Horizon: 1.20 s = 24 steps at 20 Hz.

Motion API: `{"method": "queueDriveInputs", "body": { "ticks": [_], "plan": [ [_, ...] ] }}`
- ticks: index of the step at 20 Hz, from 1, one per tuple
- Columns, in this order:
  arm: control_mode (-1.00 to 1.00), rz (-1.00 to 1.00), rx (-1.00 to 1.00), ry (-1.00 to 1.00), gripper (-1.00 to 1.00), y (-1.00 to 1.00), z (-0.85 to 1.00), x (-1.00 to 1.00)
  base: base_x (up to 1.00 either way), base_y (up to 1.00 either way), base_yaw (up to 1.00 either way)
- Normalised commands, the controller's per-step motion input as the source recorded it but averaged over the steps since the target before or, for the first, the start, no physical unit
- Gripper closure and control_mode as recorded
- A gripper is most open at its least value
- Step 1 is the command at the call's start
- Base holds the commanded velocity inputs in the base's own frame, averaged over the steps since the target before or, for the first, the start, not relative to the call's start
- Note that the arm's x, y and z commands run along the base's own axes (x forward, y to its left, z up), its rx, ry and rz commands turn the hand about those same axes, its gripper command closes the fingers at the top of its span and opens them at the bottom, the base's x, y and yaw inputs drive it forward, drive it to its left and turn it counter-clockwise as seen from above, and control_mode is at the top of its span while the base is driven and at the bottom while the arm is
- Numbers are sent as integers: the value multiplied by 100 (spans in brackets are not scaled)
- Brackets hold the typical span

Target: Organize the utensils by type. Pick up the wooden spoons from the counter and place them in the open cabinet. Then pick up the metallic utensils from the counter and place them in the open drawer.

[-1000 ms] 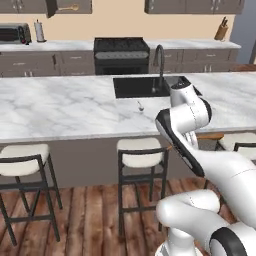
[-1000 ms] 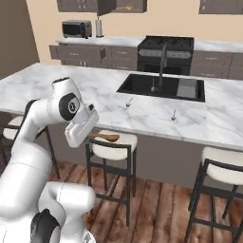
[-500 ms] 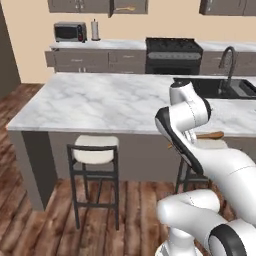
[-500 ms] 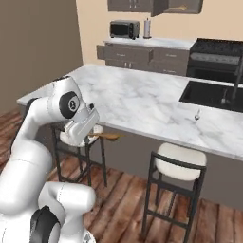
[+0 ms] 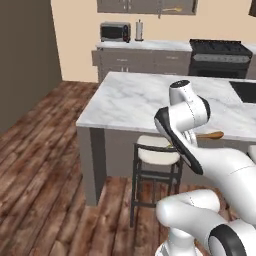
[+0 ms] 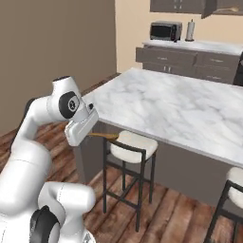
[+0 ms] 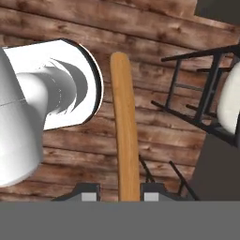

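The wooden spoon is smooth, light orange-brown wood with a soft matt look. The fingers at its sides are dark and matt. The counter is white marble with grey veins, polished and smooth. The floor is brown wood planks with a visible grain. The stool has a thin black metal frame and a cream seat.
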Motion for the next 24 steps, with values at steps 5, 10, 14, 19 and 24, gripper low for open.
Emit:
{"method": "queueDriveInputs", "body": {
  "ticks": [5,10,14,19,24],
  "plan": [
    [100,0,0,0,100,0,0,0,51,90,20],
    [100,0,0,0,100,0,0,0,65,84,14],
    [100,0,0,0,100,0,0,0,83,78,6],
    [100,0,0,0,100,0,0,0,96,59,0],
    [100,0,0,0,100,0,0,0,99,68,0]
  ]
}}
